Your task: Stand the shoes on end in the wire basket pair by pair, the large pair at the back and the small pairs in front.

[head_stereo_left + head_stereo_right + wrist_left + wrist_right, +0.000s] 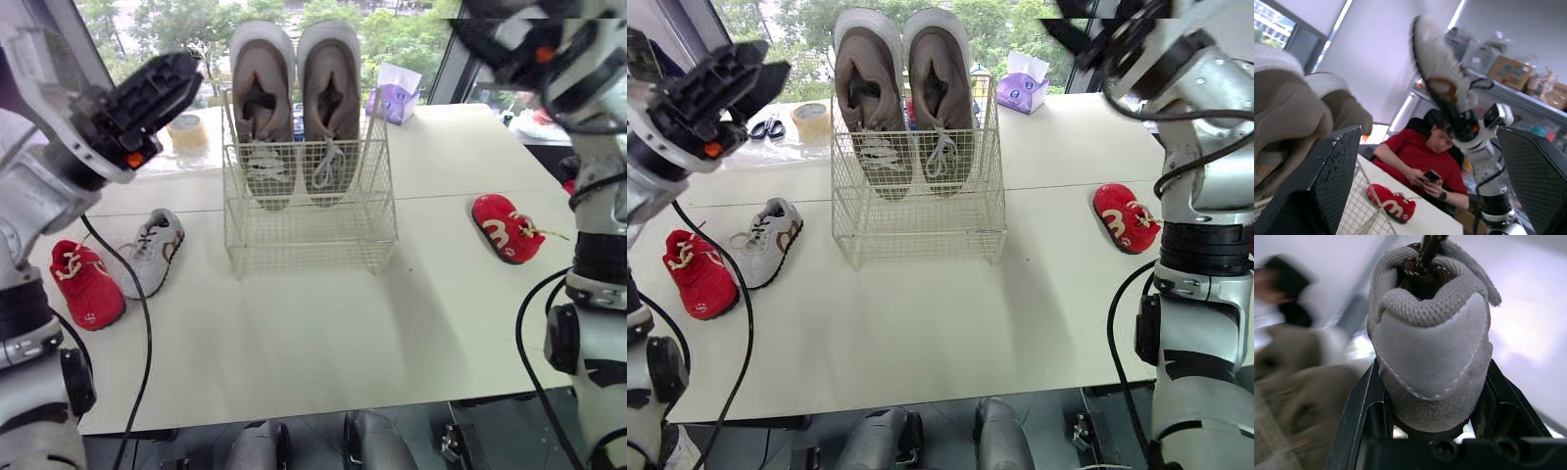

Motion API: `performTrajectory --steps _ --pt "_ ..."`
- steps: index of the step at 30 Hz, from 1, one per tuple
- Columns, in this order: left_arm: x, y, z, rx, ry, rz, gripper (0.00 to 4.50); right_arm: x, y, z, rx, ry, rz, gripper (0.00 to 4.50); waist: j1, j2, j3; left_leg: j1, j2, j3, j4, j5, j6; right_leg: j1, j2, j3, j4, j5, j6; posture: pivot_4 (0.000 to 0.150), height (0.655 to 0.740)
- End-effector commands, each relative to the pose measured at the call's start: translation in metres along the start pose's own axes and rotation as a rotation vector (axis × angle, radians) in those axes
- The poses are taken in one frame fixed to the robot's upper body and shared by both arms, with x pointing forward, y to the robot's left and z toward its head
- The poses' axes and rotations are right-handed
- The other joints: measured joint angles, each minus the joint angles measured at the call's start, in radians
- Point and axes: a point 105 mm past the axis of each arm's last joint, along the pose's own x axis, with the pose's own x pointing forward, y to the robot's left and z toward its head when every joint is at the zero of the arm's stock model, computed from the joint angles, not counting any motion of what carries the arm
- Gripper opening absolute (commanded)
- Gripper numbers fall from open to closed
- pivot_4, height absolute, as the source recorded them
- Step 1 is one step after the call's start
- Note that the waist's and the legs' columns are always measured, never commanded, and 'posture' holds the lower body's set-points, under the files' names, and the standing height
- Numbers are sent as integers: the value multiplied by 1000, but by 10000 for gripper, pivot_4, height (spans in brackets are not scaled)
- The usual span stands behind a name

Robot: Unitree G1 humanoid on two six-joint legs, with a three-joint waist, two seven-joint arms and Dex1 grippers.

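Observation:
The large brown pair stands on end at the back of the wire basket. On the table to the basket's left lie a small grey shoe and a small red shoe. A second red shoe lies at the right. My left gripper is open, raised beside the basket's upper left corner. My right gripper is held high at the right, shut on the heel of another small grey shoe, which hangs in the air.
A purple tissue box stands behind the basket at the right. A tape roll and scissors lie at the back left. A person in a red shirt sits beyond the table's right end.

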Motion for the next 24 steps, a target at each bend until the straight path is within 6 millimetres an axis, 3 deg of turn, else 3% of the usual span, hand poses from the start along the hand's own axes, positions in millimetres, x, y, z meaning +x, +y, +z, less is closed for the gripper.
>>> performTrajectory --steps 1,9,16,23,24 --pt "5 -12 -3 32 93 -83 45000 6 21 29 -113 -65 148 15669 1 0 0 0 0 0 0 0 0 0 0 0 0 0 0 1500 7400" --pt "9 -4 -8 -7 188 -124 45000 12 41 35 -107 -128 232 15669 -1 -1 1 0 0 0 0 1 -2 -1 0 0 0 0 0 1500 7400" --pt "19 -4 9 -49 152 -192 45000 10 63 31 -103 -131 307 15669 0 -2 1 0 0 -1 0 1 -2 -1 0 0 1 0 0 1500 7400" --pt "26 -9 -5 -54 283 -251 45000 11 78 31 -121 -149 361 15669 -2 -2 1 0 0 -1 0 1 -2 -1 0 0 2 0 0 1500 7400" --pt "26 -10 -11 -50 314 -259 42520 12 78 32 -127 -151 363 15646 -2 -2 1 0 0 -1 0 1 -2 -1 0 0 2 0 0 1500 7400"
